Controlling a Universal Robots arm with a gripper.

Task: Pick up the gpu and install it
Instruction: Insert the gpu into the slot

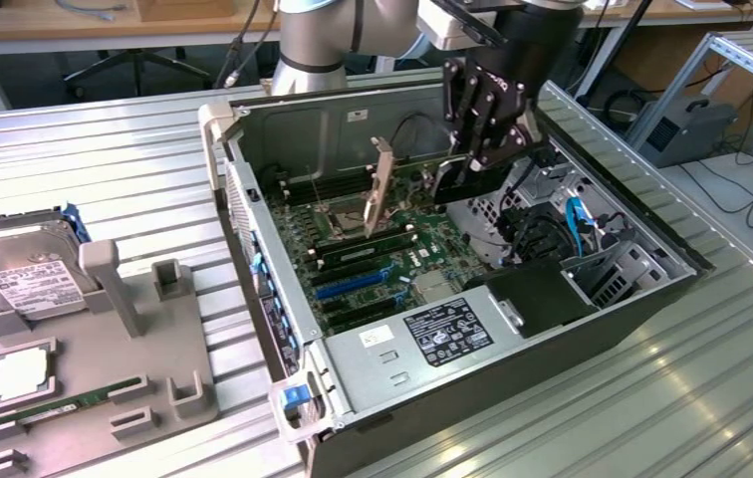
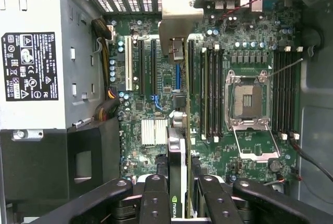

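The gpu (image 1: 379, 189) is a thin dark card with a silvery end bracket, held on edge inside the open computer case (image 1: 642, 289). My gripper (image 1: 472, 169) reaches down into the case and is shut on the card's other end. In the wrist view the black fingers (image 2: 156, 198) clamp the gpu (image 2: 176, 148) from both sides, and my gripper (image 2: 179, 206) looks along its edge to the bracket. The card stands over the expansion slots (image 2: 140, 65) of the green motherboard (image 2: 218, 31). Whether it touches a slot I cannot tell.
The CPU socket (image 2: 247, 101) and memory slots lie beside the card. The power supply (image 1: 443, 334) with its label fills the case's near end. On the exterior view's left, a grey fixture (image 1: 98, 329) holds a hard drive (image 1: 18, 269) and a green memory stick (image 1: 51, 408).
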